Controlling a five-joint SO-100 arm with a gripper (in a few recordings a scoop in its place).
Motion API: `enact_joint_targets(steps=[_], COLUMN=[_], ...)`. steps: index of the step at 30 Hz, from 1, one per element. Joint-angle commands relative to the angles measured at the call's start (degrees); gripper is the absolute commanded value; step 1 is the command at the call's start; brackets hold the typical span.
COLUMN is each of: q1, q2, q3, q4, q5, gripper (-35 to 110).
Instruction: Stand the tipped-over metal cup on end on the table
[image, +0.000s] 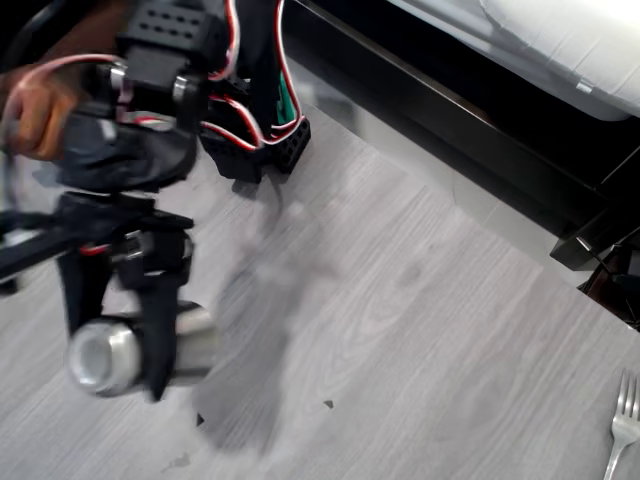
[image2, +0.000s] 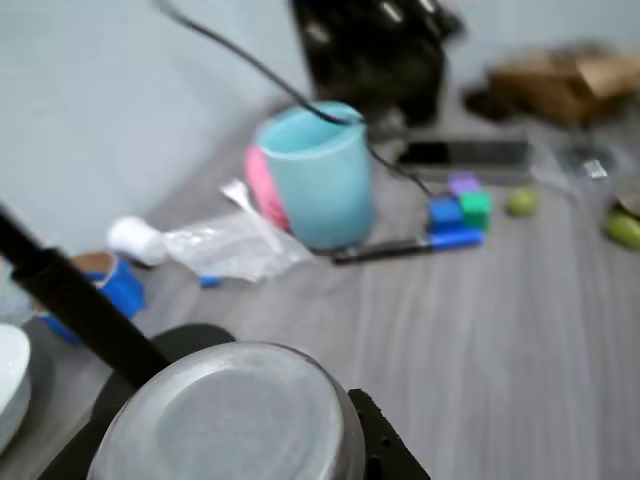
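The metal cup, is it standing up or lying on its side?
On its side: the metal cup shows its round end sideways in the overhead view, with the gripper around it.

A shiny silver metal cup (image: 110, 352) is held in the gripper above, and a silver fork (image: 623, 425) is shown on, the light-grey wood-grain table (image: 420, 330), beside a black ledge (image: 450, 120), while a light-blue cup (image2: 318, 175), blue marker (image2: 412, 246) and green block (image2: 476, 209) are seen at the wrist.

Grey wood-grain table (image: 420, 330), fork (image: 622, 425) at its edge
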Motion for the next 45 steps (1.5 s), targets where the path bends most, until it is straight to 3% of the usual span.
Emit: enact_joint_targets(steps=[1, 9, 16, 20, 23, 27, 31, 37, 40, 42, 44, 45], q1=[-0.6, -2.5, -2.8, -3.1, -3.2, -2.5, -2.3, -0.2, 2.3, 4.5, 6.3, 6.7], q2=[-5.1, -38.5, -64.1, -76.1, -82.6, -86.6, -84.1, -65.8, -48.3, -30.6, -7.4, 2.1], q3=[10.8, 11.6, 5.5, 1.9, 0.4, -1.2, -0.3, 7.1, 10.6, 12.5, 11.4, 8.1], q4=[-26.3, -64.5, -85.7, -95.0, -99.6, -102.3, -103.8, -95.4, -81.6, -63.7, -32.7, -15.0], q5=[-3.7, -7.6, -10.5, -12.2, -13.5, -14.0, -13.0, -7.1, -2.5, 2.9, 13.0, 20.0], gripper=[0, 0, 0, 0, 27, 43, 46, 47, 47, 47, 44, 37])
